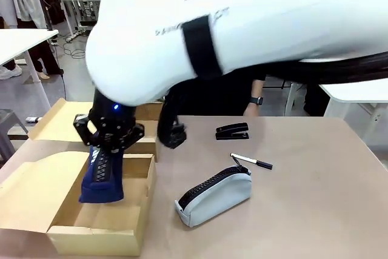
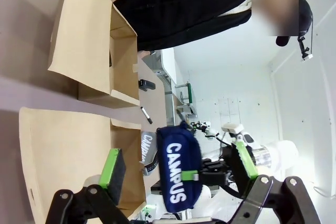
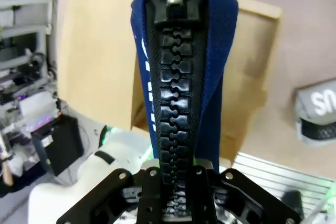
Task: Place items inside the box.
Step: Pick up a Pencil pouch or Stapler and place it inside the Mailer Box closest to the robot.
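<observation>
Grips blue pouch [image 1: 102, 177] by the middle of its zipped top edge in right pincer [image 1: 109, 144], clenched. Hangs it straight below, long axis about level, underside still above the open box [image 1: 144, 201]. Reaches across from the right side, wrist pointing down. Holds left pincer [image 2: 178, 166] released, empty, facing the pouch.

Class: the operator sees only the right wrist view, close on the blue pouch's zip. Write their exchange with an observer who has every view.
Operator: What lies beyond the grey pouch?
Observer: A black stapler lies past it, with a black marker between them.
Operator: Are the left fingers free?
Observer: Yes, the left wrist view shows them open, holding nothing.
</observation>
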### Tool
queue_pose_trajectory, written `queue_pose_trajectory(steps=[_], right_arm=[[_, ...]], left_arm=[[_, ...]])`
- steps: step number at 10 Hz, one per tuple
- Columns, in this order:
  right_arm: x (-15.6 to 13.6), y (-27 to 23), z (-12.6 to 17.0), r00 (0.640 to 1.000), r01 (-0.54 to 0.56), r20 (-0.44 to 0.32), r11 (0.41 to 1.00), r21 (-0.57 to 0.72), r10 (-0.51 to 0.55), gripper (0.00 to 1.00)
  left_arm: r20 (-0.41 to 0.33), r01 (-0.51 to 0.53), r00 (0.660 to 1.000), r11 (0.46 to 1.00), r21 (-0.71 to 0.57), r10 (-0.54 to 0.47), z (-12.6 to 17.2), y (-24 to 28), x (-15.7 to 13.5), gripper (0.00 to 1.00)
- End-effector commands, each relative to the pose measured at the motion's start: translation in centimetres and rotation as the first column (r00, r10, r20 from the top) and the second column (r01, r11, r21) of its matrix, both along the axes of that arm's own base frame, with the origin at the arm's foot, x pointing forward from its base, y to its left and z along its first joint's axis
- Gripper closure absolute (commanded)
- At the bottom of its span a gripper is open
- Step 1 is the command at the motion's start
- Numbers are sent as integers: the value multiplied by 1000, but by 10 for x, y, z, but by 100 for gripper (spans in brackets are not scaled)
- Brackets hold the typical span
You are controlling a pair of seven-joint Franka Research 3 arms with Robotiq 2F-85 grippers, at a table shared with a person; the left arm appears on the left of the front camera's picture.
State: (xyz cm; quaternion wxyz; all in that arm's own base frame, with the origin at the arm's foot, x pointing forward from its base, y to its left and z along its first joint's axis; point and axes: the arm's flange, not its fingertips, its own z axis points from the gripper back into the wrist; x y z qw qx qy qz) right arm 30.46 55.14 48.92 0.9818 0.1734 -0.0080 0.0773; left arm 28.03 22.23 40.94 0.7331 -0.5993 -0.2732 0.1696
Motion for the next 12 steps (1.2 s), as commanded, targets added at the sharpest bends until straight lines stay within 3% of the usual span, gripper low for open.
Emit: queue_pose_trajectory(steps=[1, 4, 6, 9, 12], right_arm=[[2, 34, -5, 1000, 19, -5, 999, -40, -19, 92], [5, 45, -39, 996, 33, -77, 994, -105, -41, 92], [9, 50, -57, 993, 91, -60, 990, -108, -98, 92], [18, 52, -95, 989, 79, -109, 983, -167, -98, 92], [24, 49, -116, 987, 58, -132, 973, -223, -89, 92]], left_arm=[[23, 4, 1000, 1000, -3, -3, -1, -2, -2, 0], [23, 4, 1000, 1000, -3, -3, -1, -2, -2, 0], [23, 4, 1000, 1000, -3, -3, -1, -2, -2, 0], [23, 4, 1000, 1000, -3, -3, -1, -2, -2, 0], [23, 4, 1000, 1000, -3, -3, -1, -2, -2, 0]])
